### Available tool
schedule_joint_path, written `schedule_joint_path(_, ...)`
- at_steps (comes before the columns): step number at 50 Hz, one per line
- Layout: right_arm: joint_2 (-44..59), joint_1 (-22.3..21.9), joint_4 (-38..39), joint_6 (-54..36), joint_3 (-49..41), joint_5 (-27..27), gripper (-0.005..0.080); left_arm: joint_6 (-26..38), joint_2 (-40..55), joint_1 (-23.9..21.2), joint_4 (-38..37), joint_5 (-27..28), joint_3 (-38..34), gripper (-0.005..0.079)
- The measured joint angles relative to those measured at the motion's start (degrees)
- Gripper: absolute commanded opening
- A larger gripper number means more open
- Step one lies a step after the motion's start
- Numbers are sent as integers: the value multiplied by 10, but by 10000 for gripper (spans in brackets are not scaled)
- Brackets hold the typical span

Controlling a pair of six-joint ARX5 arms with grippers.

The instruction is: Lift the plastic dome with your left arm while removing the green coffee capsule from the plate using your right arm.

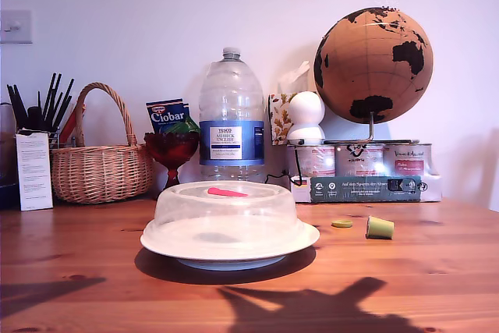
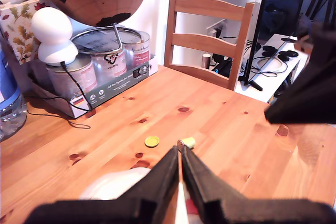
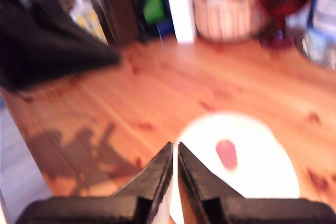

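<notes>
Wooden table point(image 1: 70, 255) held one cloudy plastic dome point(image 1: 226, 212) covering one white plate point(image 1: 234, 261), one green coffee capsule point(image 1: 380, 228) beside; my first gripper point(image 2: 180, 157) and my second gripper point(image 3: 175, 153) were clenched, apparently empty.

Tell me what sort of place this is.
Probably a home dining room or kitchen: a wooden table with a wicker basket, a big water bottle and a globe along the wall, plus a wooden chair beside it.

White wall point(image 1: 117, 29), wooden table point(image 1: 78, 247), wooden chair point(image 2: 207, 40), perhaps a desk beyond.
</notes>
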Motion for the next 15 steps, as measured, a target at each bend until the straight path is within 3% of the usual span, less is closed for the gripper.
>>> schedule_joint_path(15,0,0,-42,0,0,0,-12,0,0,0,2,-10,0,-20)
